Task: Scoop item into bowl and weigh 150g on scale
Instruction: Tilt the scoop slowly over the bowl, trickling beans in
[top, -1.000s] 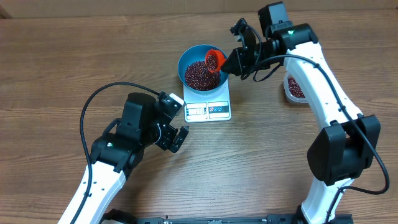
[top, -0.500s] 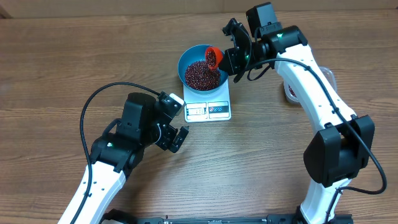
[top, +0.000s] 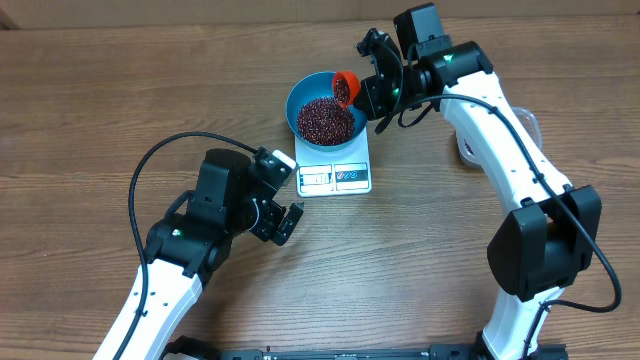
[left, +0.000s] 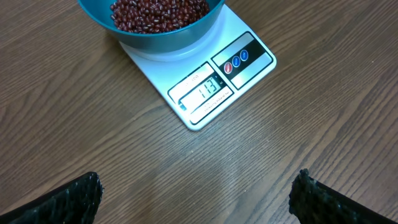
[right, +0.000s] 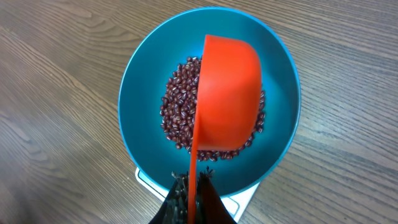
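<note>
Your right end effector, pinching the orange scoop, holds it tipped over the bowl of beans on the scale; your left end effector stays spread.

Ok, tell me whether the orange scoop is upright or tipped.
Tipped: the orange scoop shows both its rounded outside and the beans inside it above the beans in the blue bowl.

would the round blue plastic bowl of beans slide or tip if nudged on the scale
Probably slides rather than tips: the blue bowl is wide, weighted by red-brown beans. The smooth white scale likely offers little grip.
</note>
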